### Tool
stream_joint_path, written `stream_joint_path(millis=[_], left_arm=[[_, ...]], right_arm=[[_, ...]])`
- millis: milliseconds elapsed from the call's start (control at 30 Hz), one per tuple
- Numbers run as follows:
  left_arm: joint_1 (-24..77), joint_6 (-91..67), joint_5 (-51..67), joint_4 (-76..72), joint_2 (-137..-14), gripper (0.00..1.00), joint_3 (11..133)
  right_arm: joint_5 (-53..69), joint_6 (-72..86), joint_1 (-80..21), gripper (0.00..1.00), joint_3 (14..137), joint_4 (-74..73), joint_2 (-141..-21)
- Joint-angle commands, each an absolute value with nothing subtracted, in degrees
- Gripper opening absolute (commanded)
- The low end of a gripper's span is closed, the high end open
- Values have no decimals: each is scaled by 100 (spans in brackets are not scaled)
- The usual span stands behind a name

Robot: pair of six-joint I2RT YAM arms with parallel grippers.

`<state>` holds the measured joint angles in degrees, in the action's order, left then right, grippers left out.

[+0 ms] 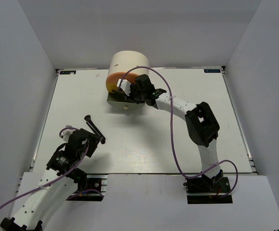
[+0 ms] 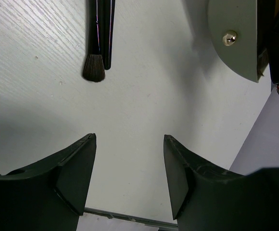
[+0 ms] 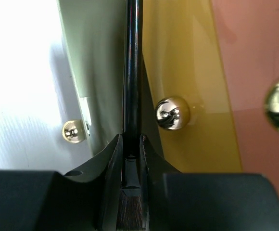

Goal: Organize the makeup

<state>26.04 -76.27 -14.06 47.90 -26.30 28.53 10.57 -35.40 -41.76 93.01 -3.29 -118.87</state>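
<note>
- The round cream box stands at the far middle of the white table, with its orange drawer showing on the front.
- A pale grey-green drawer is swung out from the foot of the box, towards the arms.
- The right gripper is right at the box's front, above the opened drawer.
- Its jaws are clamped tight on the thin black stick brush. The dark bristles sit between the fingers and the handle points out ahead.
- That handle lies along the line where the grey-green drawer meets the yellow drawer of the box. I cannot tell whether it touches either one.
- A gold knob sits on the yellow drawer just beside the handle.
- The left gripper hangs over bare table well apart from the box, on its near-left side, with its jaws wide apart and nothing between them.
- A loose black brush lies flat on the table between that gripper and the box, with its bristle end towards the gripper.
</note>
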Motion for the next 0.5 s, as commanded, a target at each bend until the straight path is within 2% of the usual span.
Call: stream_joint_path(millis=[0,33,100,267,333,467], left_arm=[[2628,-7559,-1371,4755,-2619,68,2839],[2628,-7567,-1371,4746,-2610,68,2839],[2628,-7567,-1371,4755,-2593,68,2839],[2628,-7567,-1362,4746,-2593,68,2839],[2628,-7567,-1380,4763,-2602,68,2839],[2628,-7559,-1371,4737,-2602,68,2839]], right_arm=[[1186,-3735,-4201,3,9536,-421,-11742],[1221,-3779,-4192,2,9545,-483,-11751],[1265,-3893,-4192,6,9597,-580,-11777],[1345,-3981,-4192,38,9738,-853,-11830],[1380,-3964,-4192,44,9729,-844,-11813],[1450,-3894,-4192,45,9721,-826,-11760]])
